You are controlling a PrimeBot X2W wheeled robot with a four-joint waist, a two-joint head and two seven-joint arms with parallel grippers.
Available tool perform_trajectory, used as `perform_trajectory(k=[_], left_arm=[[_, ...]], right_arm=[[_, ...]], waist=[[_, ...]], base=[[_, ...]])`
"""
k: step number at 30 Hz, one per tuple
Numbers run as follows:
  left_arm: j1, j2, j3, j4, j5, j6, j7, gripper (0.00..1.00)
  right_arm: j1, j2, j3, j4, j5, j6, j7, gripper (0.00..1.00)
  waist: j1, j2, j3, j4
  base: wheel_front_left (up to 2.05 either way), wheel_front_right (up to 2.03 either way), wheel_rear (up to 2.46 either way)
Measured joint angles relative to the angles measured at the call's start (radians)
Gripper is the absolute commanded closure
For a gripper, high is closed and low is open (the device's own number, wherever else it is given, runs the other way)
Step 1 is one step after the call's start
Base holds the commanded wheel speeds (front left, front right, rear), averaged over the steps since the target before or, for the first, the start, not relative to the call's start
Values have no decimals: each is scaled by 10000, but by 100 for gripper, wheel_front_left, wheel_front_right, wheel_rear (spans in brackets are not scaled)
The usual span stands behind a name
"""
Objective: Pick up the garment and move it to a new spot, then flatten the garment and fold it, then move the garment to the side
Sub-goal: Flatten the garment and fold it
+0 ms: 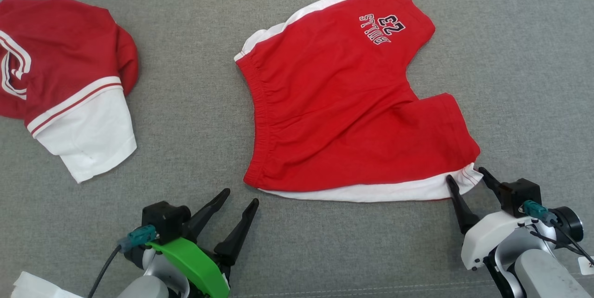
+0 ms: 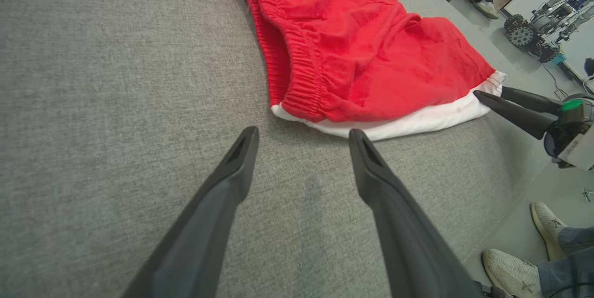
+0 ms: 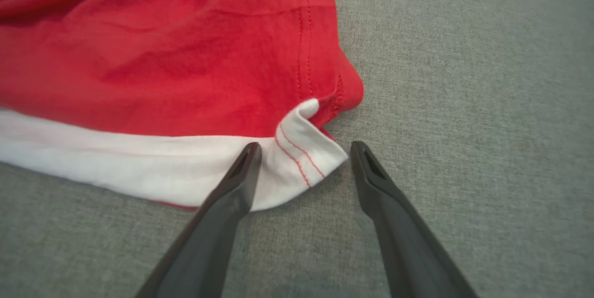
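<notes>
i see a grey fabric tabletop (image 1: 195,117) spread across the head view. the garment (image 1: 334,103), a pair of red shorts with a white side band, lies flat near its middle, waistband toward my left and legs toward my right. black, white-outlined "bulls 23" lettering (image 1: 381,28) reads upside down on the far leg. a red shirt (image 1: 65,70) with white sleeves sits bunched at the far left, well apart from the garment. my right pincer (image 1: 465,173) stands open at the near right hem corner. one finger lies over the white band and the other is just beside the turned-up corner, with nothing clamped between them. my left pincer (image 1: 241,196) is open too, clear of the cloth, near the waistband's near corner. in the left wrist view, a person's pale shoes (image 2: 510,270) show on the floor past the tabletop edge.
</notes>
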Motion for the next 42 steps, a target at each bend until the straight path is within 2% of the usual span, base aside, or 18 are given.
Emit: perform_trajectory(k=[1, 3, 4, 8, 15, 30, 31, 35, 42], left_arm=[[-30, -6, -29, 61, -6, 0, 0, 0], [-85, -19, -92, 144, -12, 0, 0, 0], [-127, -42, -128, 194, -13, 0, -2, 0], [-299, -205, -305, 458, -105, 0, -13, 0], [-793, -399, -702, 798, -274, -2, -48, 0], [-1548, -757, -1310, 1680, -426, -2, -288, 0], [-1574, -780, -1319, 1714, -447, -2, -330, 17], [-1597, -890, -1553, 1862, -610, -4, -357, 100], [-1701, -938, -1873, 1975, -928, -4, -456, 100]], right_arm=[[-43, 33, 2, 48, 2, 52, -2, 54], [-83, 73, 19, 148, 4, 96, -42, 63], [-95, 86, 21, 198, 31, 128, -46, 72], [-224, 107, 27, 395, 127, 221, -94, 94], [-429, 142, 119, 619, 153, 332, -132, 100], [-821, 171, 165, 926, 153, 491, -222, 100], [-827, 171, 165, 943, 153, 491, -224, 100], [-832, 178, 165, 1030, 153, 502, -309, 100], [-841, 178, 144, 1126, 215, 573, -401, 100]], waist=[[0, 0, -2, -12], [0, 0, -9, -36], [0, 0, -15, -48], [0, 0, -33, -91], [0, 0, -2, -183], [0, 0, 115, -360], [0, 0, 113, -360], [0, 0, 98, -345], [0, 0, 32, -263]], base=[[0, 0, 0], [0, 0, 0], [0, 0, 0], [0, 0, 0], [0, 0, 0], [0, 0, 0], [0, 0, 0], [0, 0, 0], [0, 0, 0]])
